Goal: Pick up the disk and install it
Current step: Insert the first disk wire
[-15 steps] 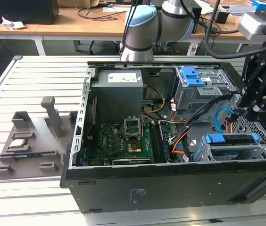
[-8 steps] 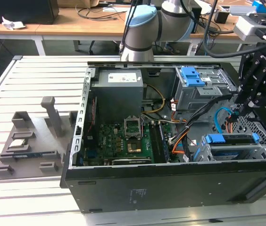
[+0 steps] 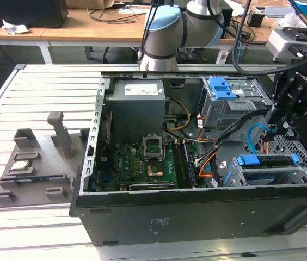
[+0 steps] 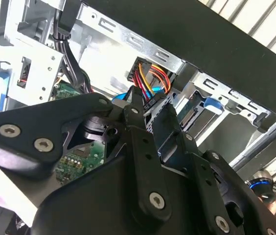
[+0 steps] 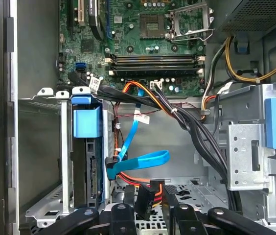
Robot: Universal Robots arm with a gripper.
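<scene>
**Q:** What is recorded of the claw?

**A:** The claw (image 3: 274, 130) is seen inside the case (image 3: 197, 217), at the exterior view's right. Its fingers (image 5: 123, 211) are part open around a black plug (image 5: 146, 193) with red, yellow and orange wires. The plug is between the fingertips, not yet held, in both wrist views.

**Q:** Where is the disk found?

**A:** The disk (image 3: 268, 166) is seated in the metal cage (image 3: 262, 178) at the case's near corner, just below the claw in the exterior view. Its blue caddy is noted along the upper edge. In the first wrist view the disk (image 5: 92, 171) stands on edge in the cage, connector side turned toward the claw, beside the plug but apart from it.

**Q:** Anything between them?

**A:** A blue ribbon cable (image 5: 143, 159) is looped in that gap. The motherboard (image 5: 148, 44) is seen beyond.
</scene>
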